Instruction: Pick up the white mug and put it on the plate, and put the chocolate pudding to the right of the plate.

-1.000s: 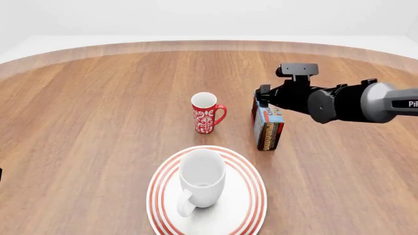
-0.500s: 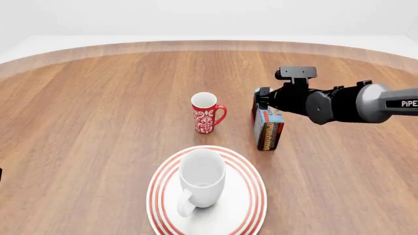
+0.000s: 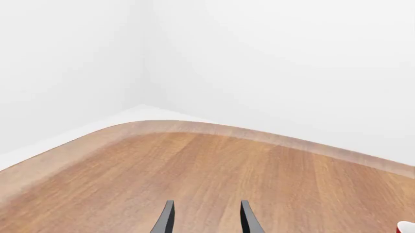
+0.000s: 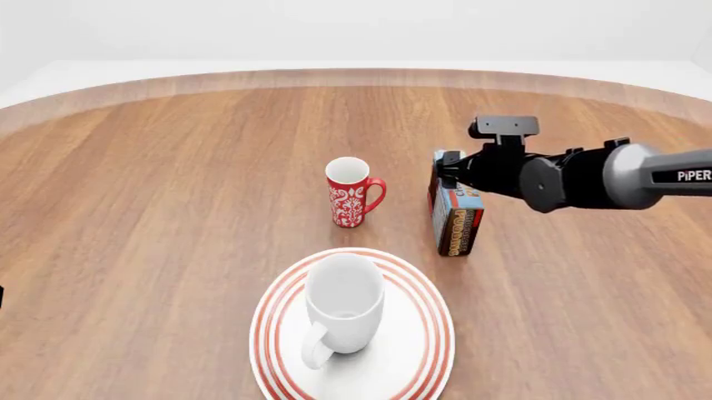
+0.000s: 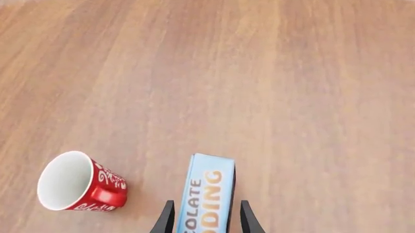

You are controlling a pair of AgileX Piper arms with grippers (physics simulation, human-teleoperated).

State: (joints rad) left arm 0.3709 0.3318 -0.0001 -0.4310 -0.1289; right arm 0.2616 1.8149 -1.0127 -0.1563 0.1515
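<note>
- Since a second ago the right gripper [image 4: 448, 169] has sunk slightly over the chocolate pudding [image 4: 456, 218]; nothing else has shifted.
- In the right wrist view its two fingers [image 5: 166, 218] straddle the carton's top edge, open a little wider than the carton and not visibly pressing it; it holds nothing yet.
- The left gripper [image 3: 206, 221] hangs part-open and empty over bare tabletop, out of the front view.
- The pudding stands upright just right of the red mug [image 4: 352, 192], behind the plate [image 4: 428, 340] on the far side.
- The white mug [image 4: 343, 308] already sits on the plate, so judging by that, the carton is what remains.
- To grip well: go lower, keep the carton centred, close squarely on its broad faces, and lift straight so it doesn't tip.
- Readable: "…OLATE …DDING" on the carton, "PiPER" on the arm.
</note>
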